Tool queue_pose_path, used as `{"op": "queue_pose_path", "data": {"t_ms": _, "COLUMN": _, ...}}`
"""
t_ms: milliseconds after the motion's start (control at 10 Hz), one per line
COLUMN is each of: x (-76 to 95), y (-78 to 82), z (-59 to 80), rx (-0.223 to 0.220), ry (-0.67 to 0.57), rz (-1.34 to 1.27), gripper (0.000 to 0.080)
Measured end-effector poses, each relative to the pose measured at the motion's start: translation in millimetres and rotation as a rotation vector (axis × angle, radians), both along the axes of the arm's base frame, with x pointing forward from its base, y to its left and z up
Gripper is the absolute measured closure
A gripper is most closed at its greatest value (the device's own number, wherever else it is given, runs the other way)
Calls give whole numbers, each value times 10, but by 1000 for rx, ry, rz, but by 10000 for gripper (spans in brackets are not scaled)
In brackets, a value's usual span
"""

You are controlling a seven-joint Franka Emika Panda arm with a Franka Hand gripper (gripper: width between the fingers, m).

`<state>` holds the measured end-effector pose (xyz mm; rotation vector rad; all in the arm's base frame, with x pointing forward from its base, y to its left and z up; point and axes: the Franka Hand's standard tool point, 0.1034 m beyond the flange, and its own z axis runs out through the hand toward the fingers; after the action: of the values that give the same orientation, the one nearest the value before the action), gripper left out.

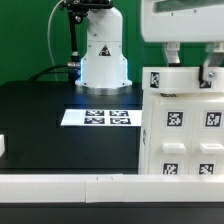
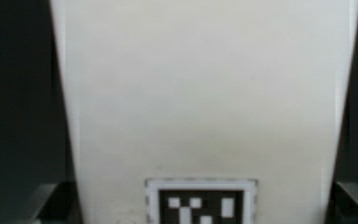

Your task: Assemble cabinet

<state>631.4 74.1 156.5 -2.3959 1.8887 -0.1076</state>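
The white cabinet (image 1: pixel 185 125) stands at the exterior view's right, its chunky panels bearing several black-and-white tags. My gripper (image 1: pixel 192 60) comes down from above onto its top panel (image 1: pixel 180 80). In the wrist view a long white panel (image 2: pixel 202 90) with one tag (image 2: pixel 202 205) fills the space between my two dark fingers (image 2: pixel 51 205). The gripper (image 2: pixel 202 208) has both jaws against the panel's sides, so it is shut on it. The cabinet's inside is hidden.
The marker board (image 1: pixel 97 117) lies on the black table in front of the robot base (image 1: pixel 103 55). A long white rail (image 1: pixel 100 186) edges the table's front. A small white piece (image 1: pixel 3 146) shows at the exterior view's left edge.
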Motion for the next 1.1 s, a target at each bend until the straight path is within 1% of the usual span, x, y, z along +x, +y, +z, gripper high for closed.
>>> {"op": "queue_pose_path", "data": {"t_ms": 100, "x": 1, "y": 1, "z": 0, "rx": 24, "ry": 0, "rz": -74, "gripper": 246}}
{"op": "queue_pose_path", "data": {"t_ms": 200, "x": -1, "y": 0, "z": 0, "rx": 32, "ry": 2, "rz": -126, "gripper": 246}}
{"op": "queue_pose_path", "data": {"t_ms": 300, "x": -2, "y": -1, "z": -1, "rx": 32, "ry": 3, "rz": -124, "gripper": 246}}
{"op": "queue_pose_path", "data": {"t_ms": 400, "x": -6, "y": 1, "z": -13, "rx": 31, "ry": 5, "rz": -118, "gripper": 204}}
{"op": "queue_pose_path", "data": {"t_ms": 500, "x": -8, "y": 3, "z": -18, "rx": 30, "ry": 5, "rz": -117, "gripper": 76}}
{"op": "queue_pose_path", "data": {"t_ms": 600, "x": -6, "y": 2, "z": -16, "rx": 29, "ry": 5, "rz": -106, "gripper": 20}}
{"op": "queue_pose_path", "data": {"t_ms": 700, "x": 7, "y": -15, "z": 50, "rx": 31, "ry": -3, "rz": -6, "gripper": 20}}
{"op": "queue_pose_path", "data": {"t_ms": 800, "x": 28, "y": -34, "z": 149, "rx": 38, "ry": -18, "rz": 51, "gripper": 4}}
{"op": "queue_pose_path", "data": {"t_ms": 900, "x": 16, "y": -26, "z": 210, "rx": 24, "ry": -18, "rz": 201, "gripper": 4}}
{"op": "queue_pose_path", "data": {"t_ms": 1000, "x": 1, "y": 22, "z": 261, "rx": 10, "ry": -11, "rz": 319, "gripper": 2}}
{"op": "queue_pose_path", "data": {"t_ms": 1100, "x": -14, "y": 86, "z": 268, "rx": -20, "ry": -3, "rz": 382, "gripper": 4}}
